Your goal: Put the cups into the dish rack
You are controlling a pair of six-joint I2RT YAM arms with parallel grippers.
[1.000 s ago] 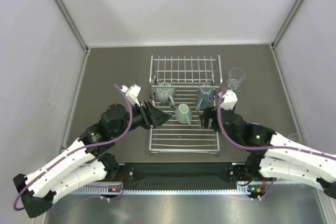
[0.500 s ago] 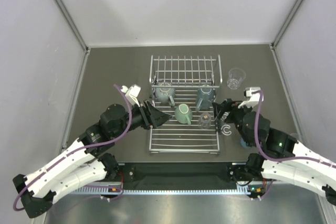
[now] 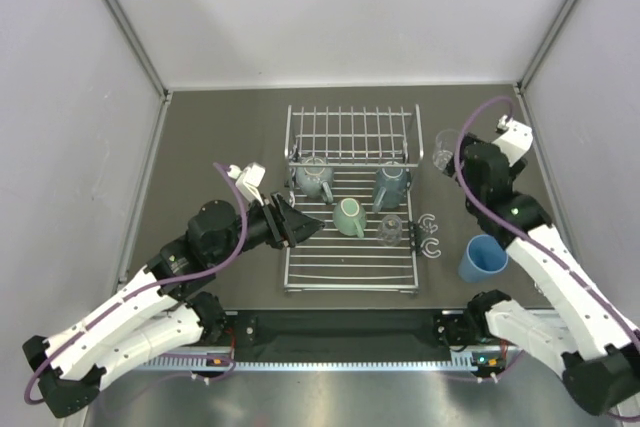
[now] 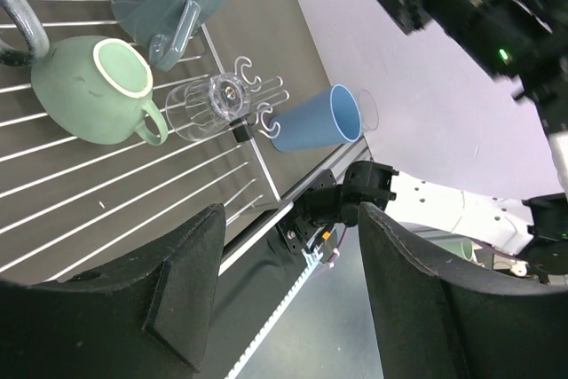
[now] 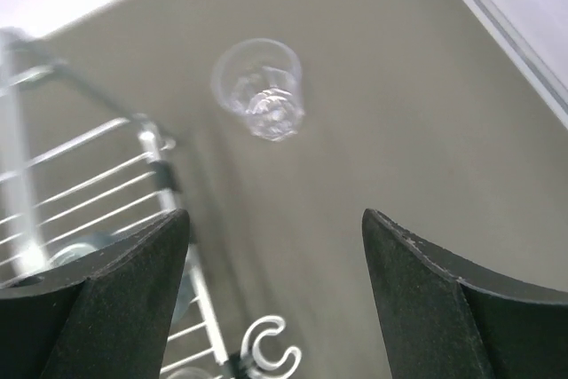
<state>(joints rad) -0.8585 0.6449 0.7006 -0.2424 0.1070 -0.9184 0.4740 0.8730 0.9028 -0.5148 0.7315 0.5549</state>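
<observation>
Since a second ago the right arm (image 3: 548, 252) has left the front of the dish rack (image 3: 350, 262) and has swung away to about 2 o'clock on the table (image 3: 220, 137). The clear tumbler (image 3: 391, 230) that it covered now rests on the rack bars. Two white clips (image 3: 427, 247) and the light-blue tumbler (image 3: 483, 258) have also come into sight. The left arm (image 3: 215, 232) has kept its place.

The right jaws stand wide and hold nothing. In the right wrist view, its fingers (image 5: 89, 299) frame bare table and one of the clips. Ahead of them, not touching, a second clear tumbler (image 3: 447, 147) stands upright. It stands on the table at 2 o'clock from the rack, just beside the corner of the raised back panel (image 3: 350, 135).

The left jaws also stand wide and empty. They hang over the 9 o'clock edge of the rack and point toward 3 o'clock, at the mint-green mug (image 3: 349, 217) near the middle of the bars. At 11 o'clock from this mug sits one grey-blue mug (image 3: 315, 177) and at 1 o'clock the other grey-blue mug (image 3: 391, 185), both at the foot of the back panel. The tumbler in the rack is at 3 o'clock from the green mug, near the right edge.

The clips are fixed to that edge and stick out over the table. The light-blue tumbler is on the table at 4 o'clock from the rack, apart from it.
</observation>
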